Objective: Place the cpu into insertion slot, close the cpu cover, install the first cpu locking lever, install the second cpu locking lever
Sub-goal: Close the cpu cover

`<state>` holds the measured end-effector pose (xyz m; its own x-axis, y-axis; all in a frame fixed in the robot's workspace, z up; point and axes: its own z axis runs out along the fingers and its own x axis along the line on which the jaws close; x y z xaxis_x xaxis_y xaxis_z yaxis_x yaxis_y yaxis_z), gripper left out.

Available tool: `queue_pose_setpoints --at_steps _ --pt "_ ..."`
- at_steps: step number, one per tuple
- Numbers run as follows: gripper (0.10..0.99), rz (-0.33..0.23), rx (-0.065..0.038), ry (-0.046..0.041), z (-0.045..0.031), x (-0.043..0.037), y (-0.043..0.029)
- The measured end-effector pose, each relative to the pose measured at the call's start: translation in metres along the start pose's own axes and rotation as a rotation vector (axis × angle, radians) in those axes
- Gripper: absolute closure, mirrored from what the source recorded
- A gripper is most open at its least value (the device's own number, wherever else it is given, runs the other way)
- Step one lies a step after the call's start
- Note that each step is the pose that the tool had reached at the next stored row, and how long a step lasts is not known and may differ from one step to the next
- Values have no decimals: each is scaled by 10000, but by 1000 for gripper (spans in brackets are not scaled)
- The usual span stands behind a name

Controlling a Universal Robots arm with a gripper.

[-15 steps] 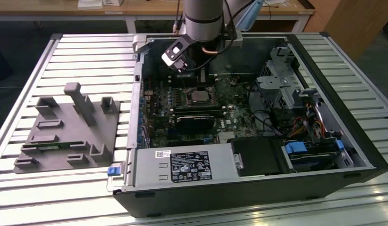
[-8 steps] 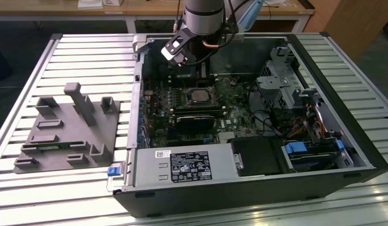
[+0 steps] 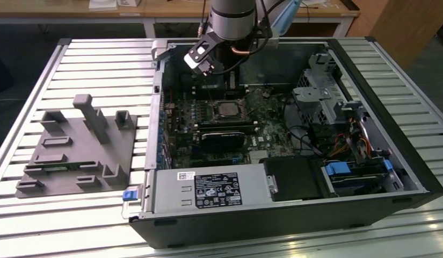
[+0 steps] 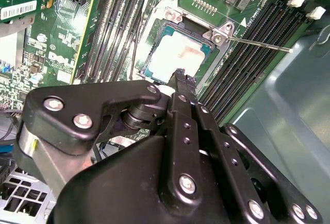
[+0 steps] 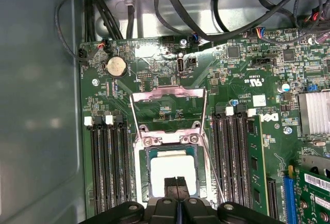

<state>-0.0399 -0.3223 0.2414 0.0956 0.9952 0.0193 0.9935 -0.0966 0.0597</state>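
Across the exterior view, a table of pale slatted aluminium [image 3: 85, 59]. Along the upper edge of the frame, light wooden desks [image 3: 171, 9] over a dark floor [image 3: 21, 32]. At the left of the frame, resting on the slats, a grey moulded plastic fixture with upright posts [image 3: 78, 145]. Across the centre and right, an open black computer case [image 3: 293, 215] lying on its side, with the green motherboard [image 3: 268, 126] exposed.

In the socket at the middle of the board, the small flat square cpu [image 3: 225, 109]: dull silver-grey on top, thin green rim, bright under the light in both wrist views [image 4: 178, 54] [image 5: 172, 170]. Seated flat and square within the socket. Beyond it, standing open, the thin silvery metal cpu cover [image 5: 167, 94], the board visible through its large window. Beside the socket, a thin steel wire lever [image 4: 258, 44], slanting out free of the frame.

At the upper middle of the exterior view, the grey robot arm [image 3: 232, 16], its black gripper [image 3: 205, 67] higher in the frame than the socket. In the first wrist view, gripper [image 5: 177, 183] narrowed to a thin seam, nothing held. In the second wrist view, gripper [image 4: 180, 75] over one edge of the chip; touching or just clear, impossible to tell.
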Motion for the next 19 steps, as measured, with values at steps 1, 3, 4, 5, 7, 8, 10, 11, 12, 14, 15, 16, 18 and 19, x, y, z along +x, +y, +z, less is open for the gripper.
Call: queue_pose_setpoints --at_steps 1,3,4,5,7,8,10,11,12,14,15,16,18,19 --pt "980 0 1 -1 -1 0 0" --pt "980 0 2 -3 -9 0 1" --pt "980 0 1 -1 -14 0 1" --pt "980 0 0 -1 -20 0 1" --pt "980 0 0 0 -38 1 2" --pt "980 0 0 0 -48 1 3" --pt "980 0 1 -1 -70 1 4" --pt "980 0 0 0 -80 2 5" --pt "980 0 1 -1 -90 2 5" --pt "980 0 0 0 -109 2 7" --pt "980 0 0 0 -119 3 7" --pt "980 0 0 -1 -129 3 8" --pt "980 0 1 -1 -149 3 9" --pt "980 0 1 0 -159 3 9"
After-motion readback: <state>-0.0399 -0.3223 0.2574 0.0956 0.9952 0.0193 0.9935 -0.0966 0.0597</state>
